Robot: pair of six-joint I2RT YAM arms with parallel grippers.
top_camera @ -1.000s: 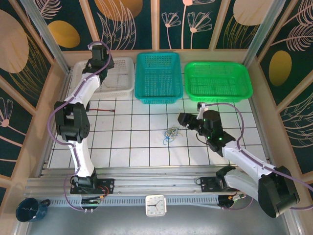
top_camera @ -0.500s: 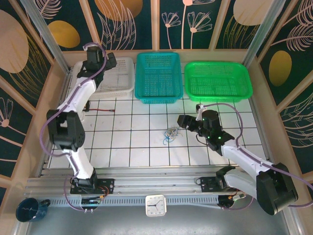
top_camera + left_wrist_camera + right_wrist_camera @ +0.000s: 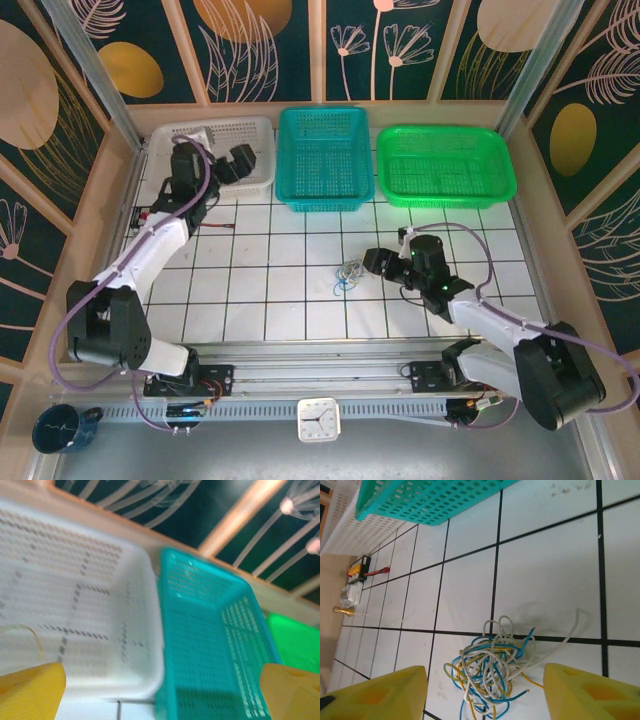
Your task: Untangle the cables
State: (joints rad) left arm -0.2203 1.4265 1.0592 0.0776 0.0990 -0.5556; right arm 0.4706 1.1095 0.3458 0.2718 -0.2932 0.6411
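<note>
The cables (image 3: 490, 672) lie in one knot on the tiled table (image 3: 280, 300), just ahead of the right claw (image 3: 372, 262). The knot sits between the lines of the claw's two yellow fingers (image 3: 375, 695) but touches neither. That claw is released, with its jaws well apart and nothing in them. The blue, whitish and yellowish strands loop through one another in a tight heap. One whitish end trails off beyond the knot, away from the claw. Farther out in the same direction is the teal basket (image 3: 430, 500).

The left claw (image 3: 238, 160) is also released, its fingers spread wide with nothing between them. It is well apart from the cables and faces the seam between the white basket (image 3: 75, 605) and the teal one. Its wrist view is blurred, so finer detail there cannot be told.

As I judge it, the untangling has not begun. No strand lies apart from the heap, none is stretched out straight, and neither claw has a hold on a wire. The whole job appears to be left. The right claw looks placed for a first pinch, and the loose whitish end seems the easiest strand to take. The left claw would likely have to come across to the knot to hold it while a strand is pulled.
</note>
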